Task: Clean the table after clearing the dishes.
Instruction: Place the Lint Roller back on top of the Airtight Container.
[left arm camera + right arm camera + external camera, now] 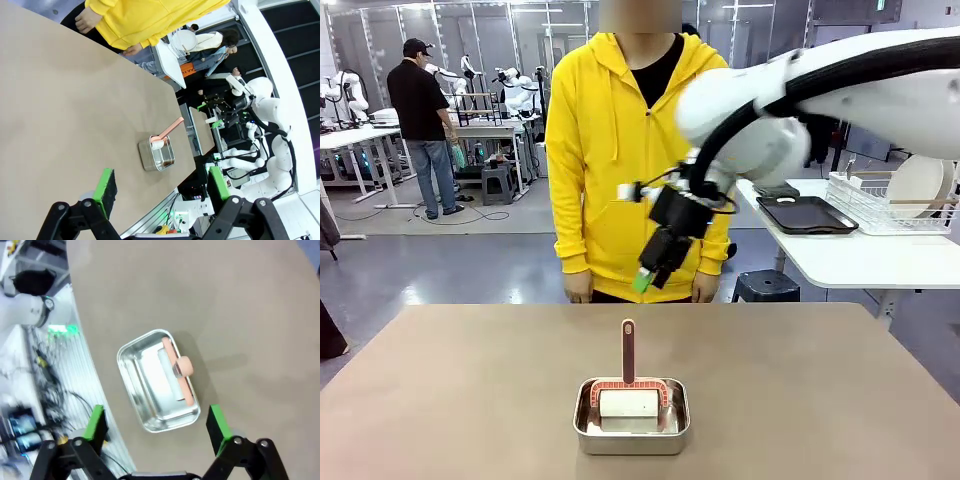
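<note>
The beige-brown table [450,400] bears a small steel pan [582,425] near its front edge. In the pan stands a white cleaning block with an upright salmon-red handle [628,350]. My right gripper [645,278] hangs open high above the pan, in front of a person in a yellow hoodie. From its wrist I look straight down on the pan [127,352] and the handle's end [183,366], with the right gripper [156,424] holding nothing. My left gripper [161,185] is open and holds nothing, off the table's near edge, with the pan [150,161] ahead. Of the dishes, plates stand in a wire rack.
The person [620,150] stands at the far edge with hands hanging at the tabletop's rim. A white side table [860,260] at the right carries a dark tray [810,215] and the wire rack [865,200]. Bare tabletop surrounds the pan.
</note>
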